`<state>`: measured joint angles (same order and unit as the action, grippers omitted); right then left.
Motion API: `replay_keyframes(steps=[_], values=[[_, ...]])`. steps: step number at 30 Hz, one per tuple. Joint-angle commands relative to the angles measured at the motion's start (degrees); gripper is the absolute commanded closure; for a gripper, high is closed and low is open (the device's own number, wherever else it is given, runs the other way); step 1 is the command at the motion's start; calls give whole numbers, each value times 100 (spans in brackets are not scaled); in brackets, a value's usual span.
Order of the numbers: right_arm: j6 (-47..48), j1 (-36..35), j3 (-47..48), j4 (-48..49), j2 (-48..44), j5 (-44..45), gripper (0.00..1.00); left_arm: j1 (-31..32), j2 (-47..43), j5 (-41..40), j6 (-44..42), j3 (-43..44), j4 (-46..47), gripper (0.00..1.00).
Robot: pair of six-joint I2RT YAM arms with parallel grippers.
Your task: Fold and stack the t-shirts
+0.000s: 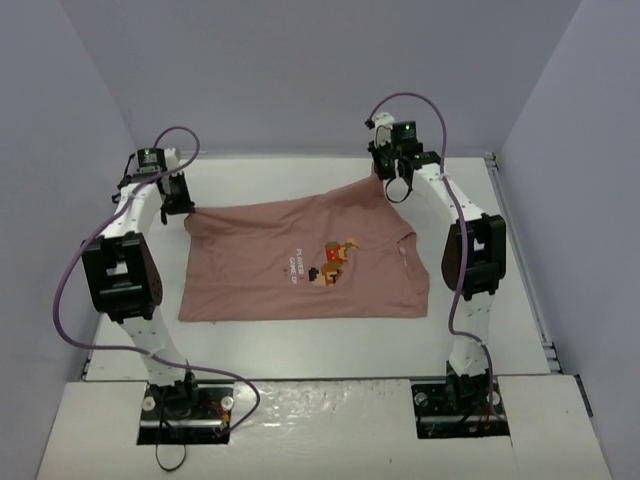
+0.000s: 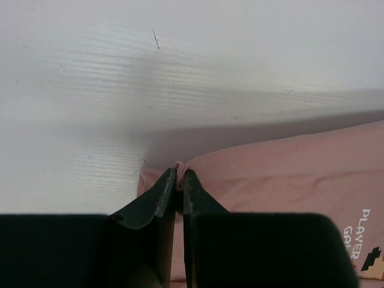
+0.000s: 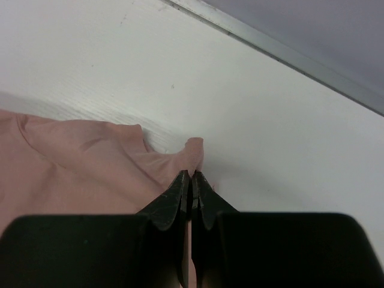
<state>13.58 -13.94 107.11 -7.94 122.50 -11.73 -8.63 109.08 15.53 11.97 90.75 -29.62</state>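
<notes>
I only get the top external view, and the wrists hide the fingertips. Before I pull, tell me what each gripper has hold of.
Observer: In the left wrist view, the left gripper is shut on a small pinch at the edge of the t-shirt.
Operator: Now the right one.
Observer: In the right wrist view, the right gripper is shut on a little tab of the pink cloth, and a bit of it pokes out beyond the gripper.
Operator: Report any bunching near the grips.
Observer: Soft creases run toward the right pinch. Beside the left gripper the cloth looks creased too.
</notes>
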Motion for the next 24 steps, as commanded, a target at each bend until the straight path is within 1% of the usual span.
replay_keyframes(steps=[1, 7, 12, 18, 24], values=[[66, -106, -356, 378, -842, 91, 100, -69, -539, 72, -18, -221, 451, 100], [66, -154, -1077, 434, -1253, 206, 100, -69, -715, 64, -29, -628, 554, 100], [31, -205, -1444, 451, -1596, 327, 100, -69, -931, 30, -19, -759, 537, 100], [-265, -284, -2178, 460, -2158, 565, 100, -69, -1282, -163, 33, -1169, 545, 100], [-588, -438, -2756, 460, -2549, 676, 100, -63, -1375, -234, 134, -1473, 727, 100]])
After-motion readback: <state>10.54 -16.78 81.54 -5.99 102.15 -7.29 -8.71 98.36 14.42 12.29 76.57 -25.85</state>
